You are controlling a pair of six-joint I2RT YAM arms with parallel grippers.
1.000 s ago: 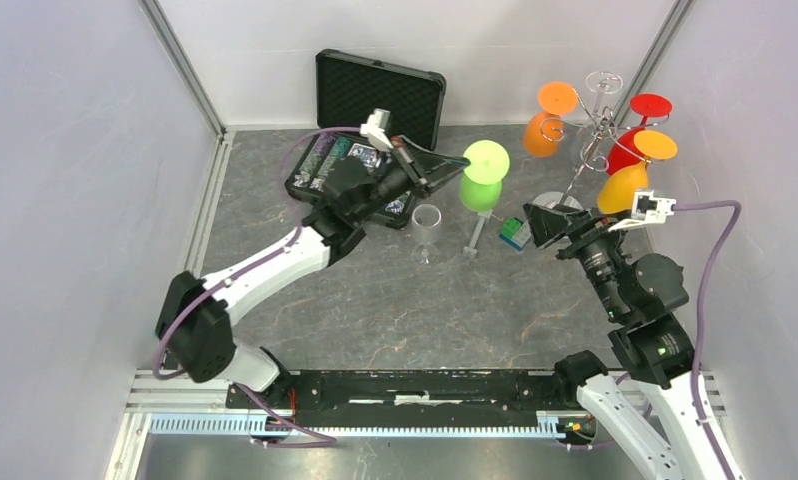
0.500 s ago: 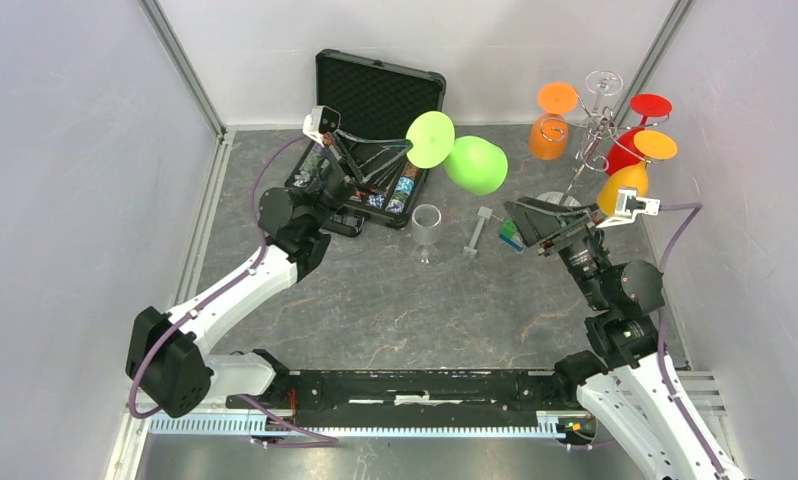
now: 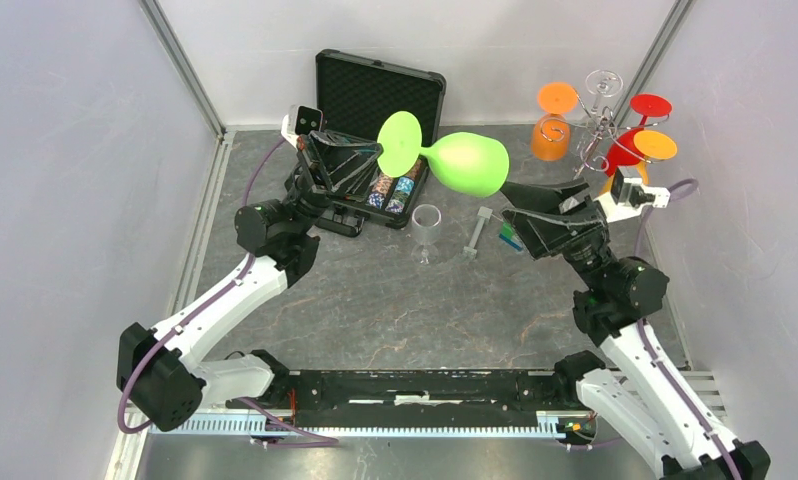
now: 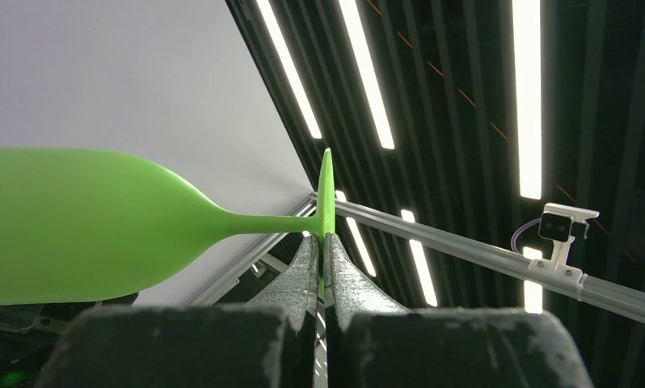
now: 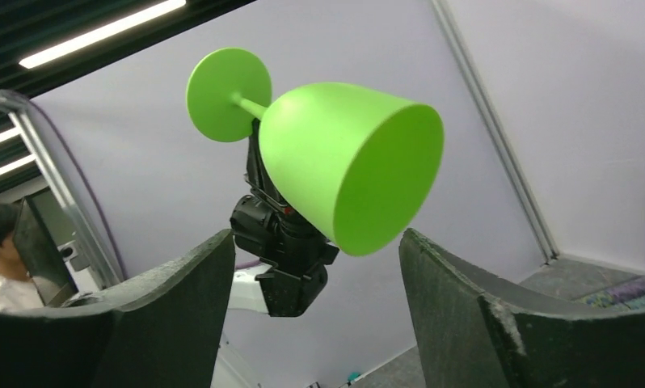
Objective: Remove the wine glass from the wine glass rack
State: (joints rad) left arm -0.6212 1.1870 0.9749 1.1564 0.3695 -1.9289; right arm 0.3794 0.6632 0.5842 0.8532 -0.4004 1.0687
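Note:
A green wine glass lies sideways in the air, its bowl mouth toward the right arm. My left gripper is shut on the rim of its round foot; the left wrist view shows both fingers pinching the foot, with the bowl to the left. My right gripper is open and empty just right of the bowl; in the right wrist view the glass hangs above its spread jaws. The chrome wine glass rack stands at the back right, with orange and red glasses hanging on it.
A clear wine glass stands upright mid-table. An open black case with poker chips lies at the back. A small metal bar and a blue-green block lie by the right gripper. Grey walls close in both sides.
My left arm has lifted the green glass and drawn it back to the left, tipping it sideways. My right arm has risen, its open gripper now facing the bowl.

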